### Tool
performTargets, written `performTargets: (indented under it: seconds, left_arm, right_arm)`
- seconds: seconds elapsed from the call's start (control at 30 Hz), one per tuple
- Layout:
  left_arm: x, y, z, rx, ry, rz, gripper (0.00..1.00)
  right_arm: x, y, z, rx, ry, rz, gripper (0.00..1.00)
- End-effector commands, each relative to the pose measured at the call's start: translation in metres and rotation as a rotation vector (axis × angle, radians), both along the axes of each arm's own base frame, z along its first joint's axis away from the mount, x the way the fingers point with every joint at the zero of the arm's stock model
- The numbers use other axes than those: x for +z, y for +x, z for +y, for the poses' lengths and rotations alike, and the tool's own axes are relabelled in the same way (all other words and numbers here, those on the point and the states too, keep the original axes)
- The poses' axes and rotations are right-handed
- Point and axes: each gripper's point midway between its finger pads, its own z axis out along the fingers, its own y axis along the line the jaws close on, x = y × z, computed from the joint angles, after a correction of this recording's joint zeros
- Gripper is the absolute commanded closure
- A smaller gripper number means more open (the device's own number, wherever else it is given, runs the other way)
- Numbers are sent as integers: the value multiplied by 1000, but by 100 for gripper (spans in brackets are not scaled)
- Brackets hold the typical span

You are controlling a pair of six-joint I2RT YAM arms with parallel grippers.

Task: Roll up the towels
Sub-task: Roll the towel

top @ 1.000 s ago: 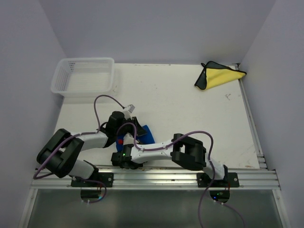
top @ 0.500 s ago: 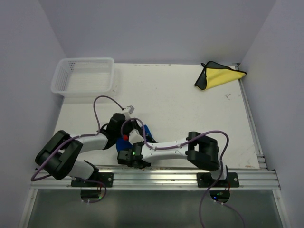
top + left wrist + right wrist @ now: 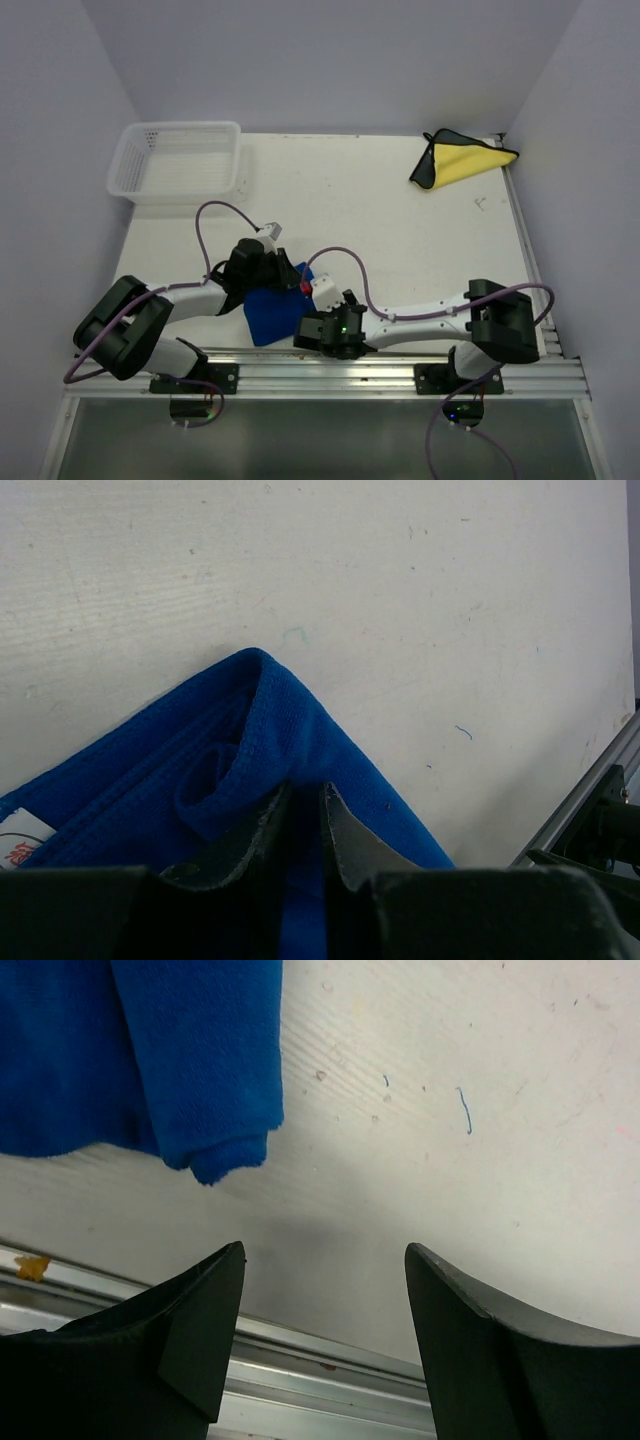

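Observation:
A blue towel [image 3: 275, 312] lies partly folded near the table's front edge, between the two arms. My left gripper [image 3: 300, 805] is shut on a fold of this blue towel [image 3: 300, 730], its fingers pinching the cloth. My right gripper [image 3: 325, 1260] is open and empty just right of the towel's lower corner [image 3: 215, 1155], above the front rail. In the top view the right gripper [image 3: 322, 335] sits beside the towel's near right edge. A yellow towel with dark edge [image 3: 462, 160] lies folded at the far right corner.
A white plastic basket [image 3: 178, 160] stands at the far left corner. The metal rail [image 3: 400, 372] runs along the front edge, close under my right gripper. Purple walls close in the table on three sides.
The right arm has swung out to the right and let go of the towel, its gripper now open. The blue towel lies more spread out toward the front edge. The left gripper stays on it.

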Motion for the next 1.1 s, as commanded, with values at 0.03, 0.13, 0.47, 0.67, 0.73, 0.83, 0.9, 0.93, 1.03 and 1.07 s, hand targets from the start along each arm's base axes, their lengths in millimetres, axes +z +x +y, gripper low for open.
performTargets:
  seconds: [0.03, 0.13, 0.47, 0.67, 0.73, 0.83, 0.9, 0.93, 1.03, 1.07]
  left_arm:
    - [-32, -10, 27, 49, 148, 62, 78]
    - [-30, -9, 27, 49, 143, 56, 78]
    - [-32, -10, 20, 34, 111, 73, 78]
    - [-33, -12, 21, 34, 114, 77, 78]
    - [-33, -13, 21, 35, 110, 79, 78]
    - [-35, -15, 22, 33, 110, 84, 78]
    - [-34, -15, 22, 33, 109, 81, 78]
    - [-35, -16, 22, 33, 110, 82, 78]
    - [-35, -17, 22, 33, 107, 82, 78]
    - [-34, -17, 22, 31, 104, 83, 78]
  right_arm:
    - [27, -2, 29, -27, 354, 14, 32]
    - [51, -3, 37, 3, 522, 6, 36]
    - [54, 35, 26, -126, 939, 268, 36]
    - [42, 43, 50, -165, 1109, 411, 34]
    - [42, 42, 58, -164, 1146, 439, 34]
    - [29, 40, 61, -179, 1128, 478, 35]
    - [21, 39, 62, -191, 1114, 494, 36]
    - [18, 39, 60, -194, 1103, 492, 37]
    - [7, 36, 57, -205, 1074, 503, 38]
    - [4, 36, 56, -207, 1070, 509, 39]
